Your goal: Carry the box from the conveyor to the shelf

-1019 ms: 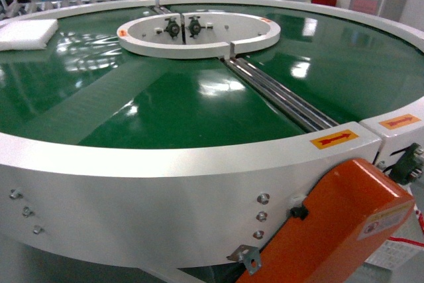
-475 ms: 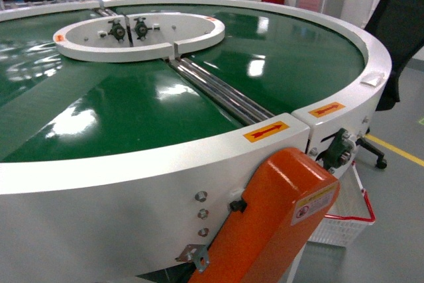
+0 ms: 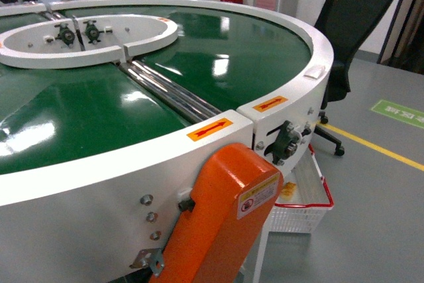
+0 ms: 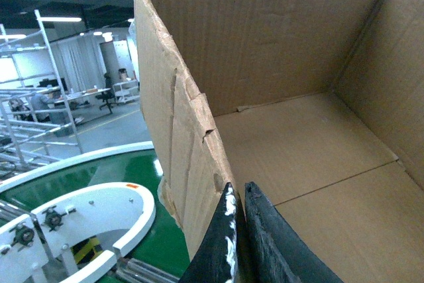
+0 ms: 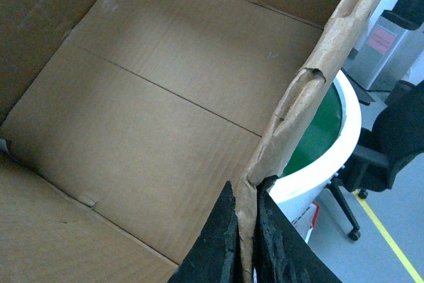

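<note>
1. The conveyor (image 3: 199,64) lies below both hands, no longer carrying the box.
2. The box (image 4: 298,137) hangs between the hands, off the belt, so it can travel.
3. The left hand (image 4: 237,230) pinches one torn wall; the right hand (image 5: 246,230) pinches the opposite wall, keeping the box level.

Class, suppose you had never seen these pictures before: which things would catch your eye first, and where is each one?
In the head view, the conveyor, a round turntable with a glossy green belt, fills the left and middle of the frame, with a bright orange motor cover at its near rim. In both wrist views an open brown cardboard box dominates. The left tool and the right tool each pinch a ragged wall of it.
</note>
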Available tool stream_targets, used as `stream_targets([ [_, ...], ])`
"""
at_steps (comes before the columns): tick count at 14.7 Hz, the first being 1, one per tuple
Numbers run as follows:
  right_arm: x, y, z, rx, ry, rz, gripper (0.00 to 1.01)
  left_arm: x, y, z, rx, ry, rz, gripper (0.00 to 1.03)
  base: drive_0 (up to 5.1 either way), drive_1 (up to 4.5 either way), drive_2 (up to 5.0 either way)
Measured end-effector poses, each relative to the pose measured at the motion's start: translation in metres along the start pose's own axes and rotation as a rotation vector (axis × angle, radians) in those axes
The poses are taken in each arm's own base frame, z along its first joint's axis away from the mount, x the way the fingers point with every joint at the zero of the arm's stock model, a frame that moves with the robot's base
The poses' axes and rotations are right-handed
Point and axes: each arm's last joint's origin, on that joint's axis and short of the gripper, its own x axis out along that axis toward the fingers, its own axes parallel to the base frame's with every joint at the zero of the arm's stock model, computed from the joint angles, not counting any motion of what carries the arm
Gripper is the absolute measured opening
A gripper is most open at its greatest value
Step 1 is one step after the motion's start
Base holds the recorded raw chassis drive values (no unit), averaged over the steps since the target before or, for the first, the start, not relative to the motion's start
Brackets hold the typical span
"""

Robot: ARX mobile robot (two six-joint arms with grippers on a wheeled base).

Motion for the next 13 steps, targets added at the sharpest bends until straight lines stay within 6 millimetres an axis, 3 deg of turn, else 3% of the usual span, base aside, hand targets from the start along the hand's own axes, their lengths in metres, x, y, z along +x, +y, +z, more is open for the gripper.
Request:
stream_targets([
  [13,0.0000,0.0001,0.0000,0.000,0.000,0.000,0.03,0.0000,0.0000,0.0001,0.000,-0.001,0.000,0.02,-1.5,-1.48,-1.5],
])
